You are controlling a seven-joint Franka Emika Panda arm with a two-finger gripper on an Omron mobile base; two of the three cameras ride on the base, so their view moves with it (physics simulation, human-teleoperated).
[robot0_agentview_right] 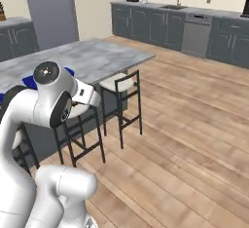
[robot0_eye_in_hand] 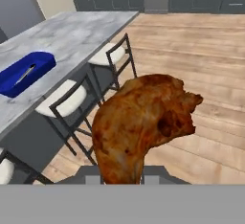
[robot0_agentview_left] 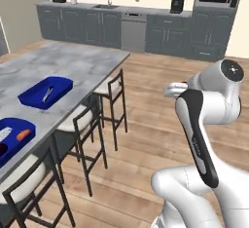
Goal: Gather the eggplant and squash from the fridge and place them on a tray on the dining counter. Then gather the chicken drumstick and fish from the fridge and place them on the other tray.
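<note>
I can read no text, label, brand, number or sign on anything before me, whether cabinets, appliances, counter, trays or the food in my claw.

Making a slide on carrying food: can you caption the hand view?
Gripper shut on chicken drumstick, facing the grey dining counter, its blue tray and stools.

Two blue trays (robot0_agentview_left: 46, 92) (robot0_agentview_left: 13, 135) on grey dining counter (robot0_agentview_left: 73, 61); stools (robot0_agentview_left: 114, 89) alongside.
</note>
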